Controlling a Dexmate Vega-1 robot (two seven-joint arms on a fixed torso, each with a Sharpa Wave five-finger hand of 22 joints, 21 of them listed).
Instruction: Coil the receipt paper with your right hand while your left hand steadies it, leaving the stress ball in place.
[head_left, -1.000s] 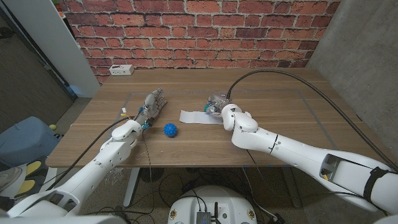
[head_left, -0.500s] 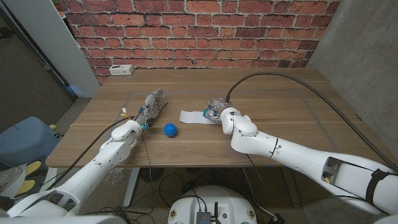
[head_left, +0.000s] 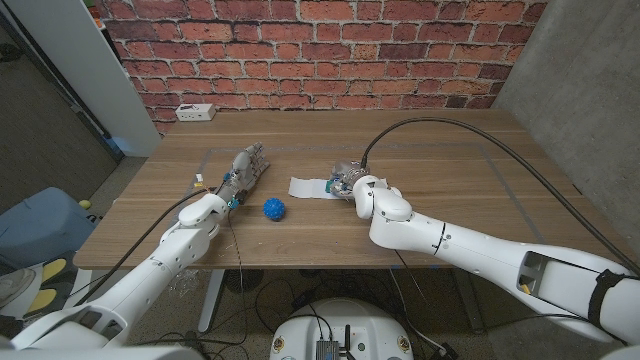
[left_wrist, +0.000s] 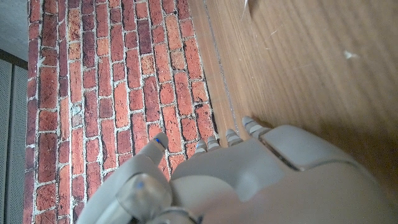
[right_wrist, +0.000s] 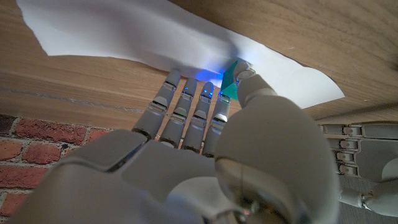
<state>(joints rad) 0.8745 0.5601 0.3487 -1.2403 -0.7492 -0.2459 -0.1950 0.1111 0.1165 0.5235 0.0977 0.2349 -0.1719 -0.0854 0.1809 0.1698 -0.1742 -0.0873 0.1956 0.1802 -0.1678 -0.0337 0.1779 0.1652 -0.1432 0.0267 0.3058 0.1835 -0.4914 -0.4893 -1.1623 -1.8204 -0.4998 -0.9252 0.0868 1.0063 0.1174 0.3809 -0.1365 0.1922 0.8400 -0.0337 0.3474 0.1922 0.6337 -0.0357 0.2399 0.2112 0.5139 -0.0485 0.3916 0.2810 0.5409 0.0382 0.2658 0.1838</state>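
A white strip of receipt paper (head_left: 308, 186) lies flat near the table's middle. My right hand (head_left: 346, 179) is over its middle. In the right wrist view the fingertips (right_wrist: 176, 79) slip under the edge of the paper (right_wrist: 143, 34) and the thumb (right_wrist: 250, 88) presses on top, so the paper's end is pinched. A blue spiky stress ball (head_left: 275, 209) sits in front of the paper's left end, touched by neither hand. My left hand (head_left: 246, 166) lies to the left of the paper with its fingers stretched out, apart from it and holding nothing.
A white power strip (head_left: 195, 112) lies at the table's far left back edge, below the brick wall (head_left: 320, 40). A black cable (head_left: 450, 125) arcs over the right half of the table from my right wrist. Faint tape lines (head_left: 500, 175) mark a rectangle on the wood.
My right hand has crept a little to the left over the paper's middle. The left hand, the ball and the paper's left end have not moved.
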